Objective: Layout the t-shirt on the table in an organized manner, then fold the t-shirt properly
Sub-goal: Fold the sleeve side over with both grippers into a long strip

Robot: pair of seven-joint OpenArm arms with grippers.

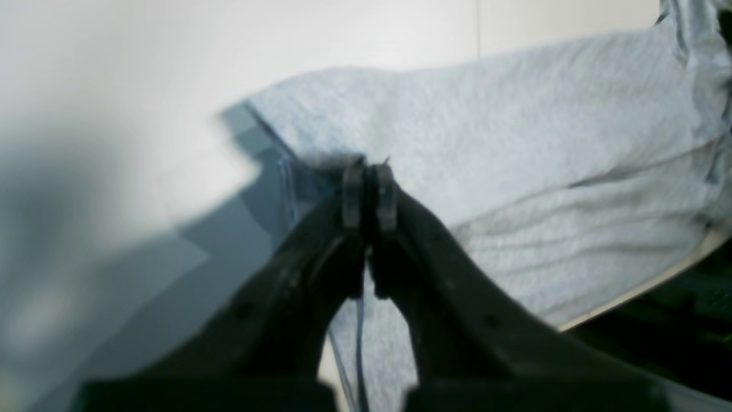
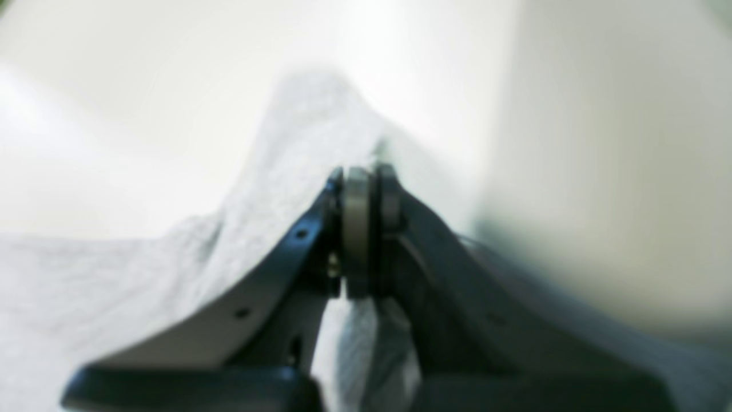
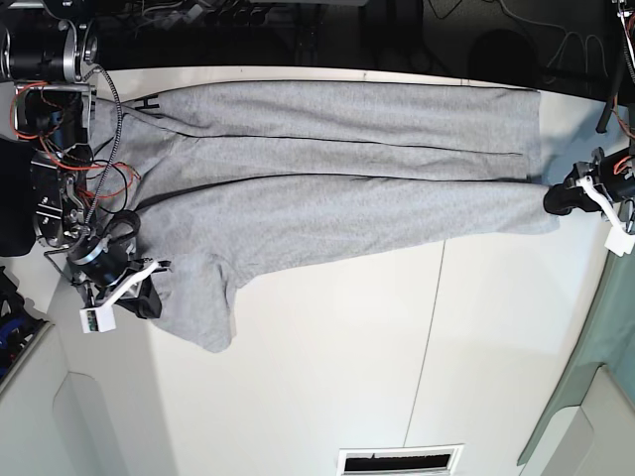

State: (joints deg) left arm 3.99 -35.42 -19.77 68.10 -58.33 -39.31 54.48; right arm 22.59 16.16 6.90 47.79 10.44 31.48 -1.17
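The light grey t-shirt [image 3: 337, 188] lies stretched lengthwise across the far half of the white table [image 3: 327, 367], bunched into long folds. At the view's right, my left gripper [image 3: 552, 201] is shut on the shirt's end corner. In the left wrist view its jaws [image 1: 369, 171] pinch the cloth edge, and the t-shirt [image 1: 514, 143] spreads away to the right. At the view's left, my right gripper [image 3: 157, 290] is shut on the sleeve area. In the right wrist view the t-shirt [image 2: 309, 131] peaks up from the closed right gripper [image 2: 366, 174].
A seam line [image 3: 429, 347] runs across the table. A white slotted vent [image 3: 400, 461] sits at the near edge. Dark equipment and cables [image 3: 298, 30] line the far edge. The right arm's wired base [image 3: 60, 149] stands at the left.
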